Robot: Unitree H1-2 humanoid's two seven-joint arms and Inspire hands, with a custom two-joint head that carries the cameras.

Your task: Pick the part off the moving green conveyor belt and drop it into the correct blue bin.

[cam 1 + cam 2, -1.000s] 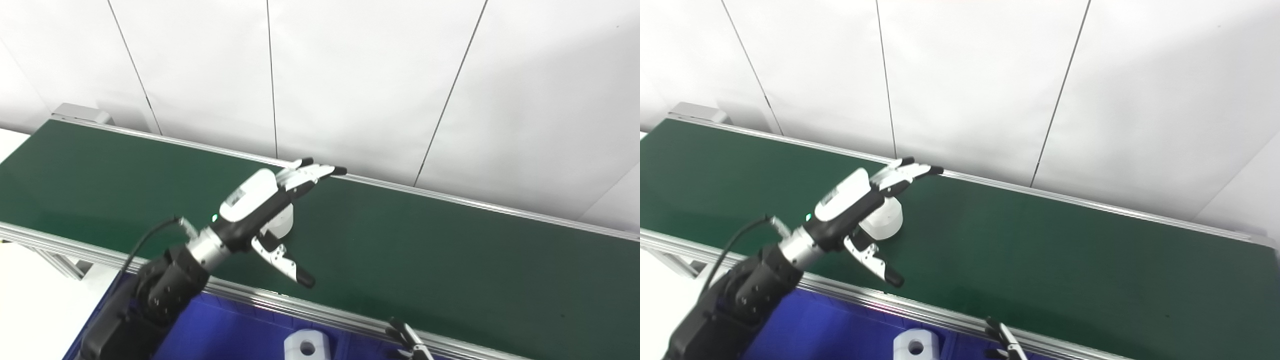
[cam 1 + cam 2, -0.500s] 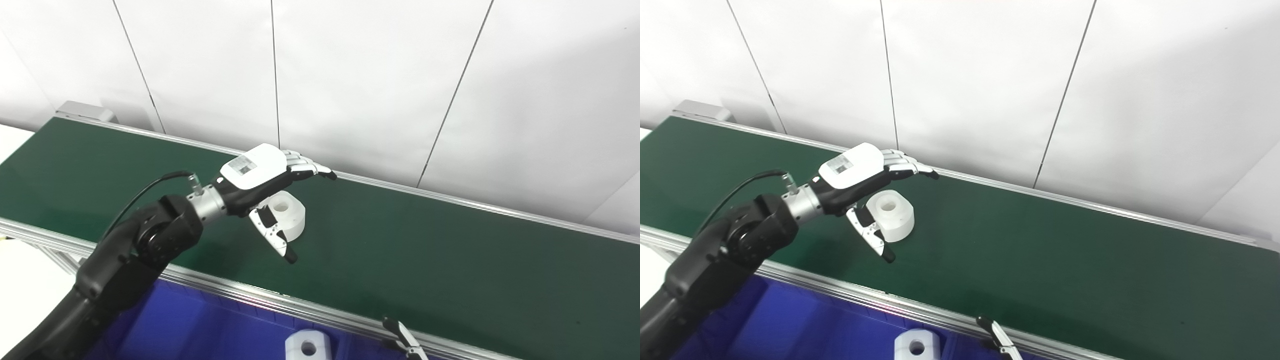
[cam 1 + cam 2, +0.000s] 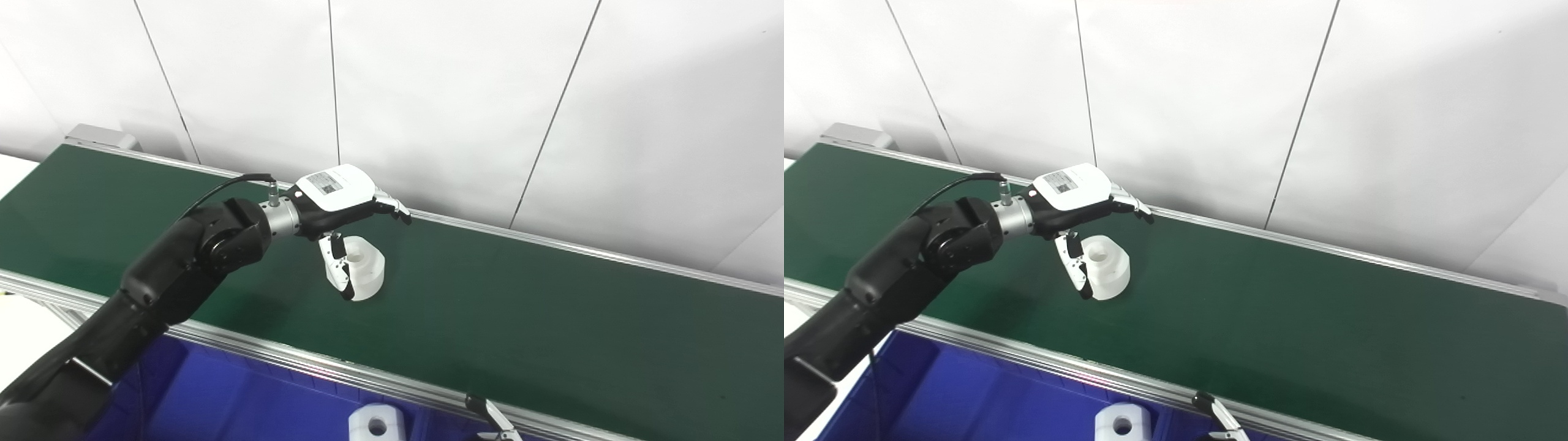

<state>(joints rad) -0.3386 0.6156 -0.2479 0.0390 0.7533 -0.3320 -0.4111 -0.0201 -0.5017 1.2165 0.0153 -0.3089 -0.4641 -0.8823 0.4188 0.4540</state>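
Two white parts are in play, and the one that matters sits mid-belt on the green conveyor belt (image 3: 551, 318), which runs corner to corner from upper left of the frame to lower right. Along the bottom edge lies the blue bin (image 3: 245, 404), below the belt's near rail. Coming in from lower left, the black arm carries the left robot hand (image 3: 343, 211) out over the belt, left of centre. It's open: fingers (image 3: 392, 207) stretched flat above the white part (image 3: 366, 269), thumb (image 3: 337, 269) hanging down against the part's left side. Whether the thumb actually presses the part, I cannot tell. Nothing is lifted; the part, a short round piece with a hole in its top, rests on the belt under the palm. Down in the bin, bottom centre, a second white part (image 3: 376, 424) with a hole lies still. At the very bottom, right of centre, only the tips of the right robot hand (image 3: 490, 419) poke into view, too little to judge open or closed.

Against half a second ago, the part has ridden further right along the belt, and the left robot hand has followed, thumb swung closer in beside it.
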